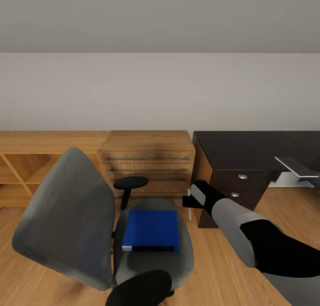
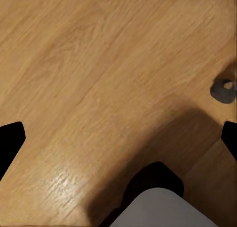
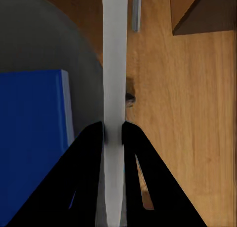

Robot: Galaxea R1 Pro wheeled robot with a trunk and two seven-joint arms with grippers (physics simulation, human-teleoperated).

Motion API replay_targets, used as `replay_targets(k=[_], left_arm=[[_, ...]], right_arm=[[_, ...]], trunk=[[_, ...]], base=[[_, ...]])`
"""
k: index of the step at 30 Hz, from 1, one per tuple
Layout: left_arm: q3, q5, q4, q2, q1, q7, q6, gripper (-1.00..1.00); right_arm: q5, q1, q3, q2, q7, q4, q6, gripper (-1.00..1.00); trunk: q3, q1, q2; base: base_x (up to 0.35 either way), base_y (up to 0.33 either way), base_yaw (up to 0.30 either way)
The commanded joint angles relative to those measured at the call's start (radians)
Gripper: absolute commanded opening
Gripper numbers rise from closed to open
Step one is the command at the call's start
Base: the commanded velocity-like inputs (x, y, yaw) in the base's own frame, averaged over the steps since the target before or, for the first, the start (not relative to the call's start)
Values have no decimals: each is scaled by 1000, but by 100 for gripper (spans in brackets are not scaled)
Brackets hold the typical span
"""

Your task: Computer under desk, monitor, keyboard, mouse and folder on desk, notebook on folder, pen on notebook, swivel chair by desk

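The swivel chair (image 1: pixel 75 217) stands on the wooden floor left of the desk (image 1: pixel 249 150), its grey back to the left. The blue folder (image 1: pixel 151 229) lies flat on its seat. My right gripper (image 1: pixel 192 201) hovers just right of the seat, between chair and desk, shut on the pen (image 1: pixel 190 208). In the right wrist view the pen (image 3: pixel 114 64) is a pale stick pinched between the black fingers of the right gripper (image 3: pixel 113 131), with the folder (image 3: pixel 32 138) beside it. My left gripper (image 2: pixel 118 140) is open above bare floor.
A light wooden chest of drawers (image 1: pixel 149 164) stands against the wall behind the chair, with a low wooden shelf (image 1: pixel 26 164) to its left. A pale grey flat object (image 1: pixel 297 165) is at the front edge of the desk's right part. A chair caster (image 2: pixel 224 90) shows near the left gripper.
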Motion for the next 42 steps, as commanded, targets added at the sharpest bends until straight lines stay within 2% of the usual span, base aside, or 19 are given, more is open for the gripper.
replay_targets(k=[1,42], left_arm=[[1,8,1,0,0,-6,-2,100],[0,6,1,14,0,-6,-2,100]], right_arm=[[-12,0,7,0,-8,-2,4,-100],[-12,0,7,0,-8,2,4,-100]], trunk=[[-1,0,0],[-1,0,0]], base=[[0,-291,0],[0,-299,0]])
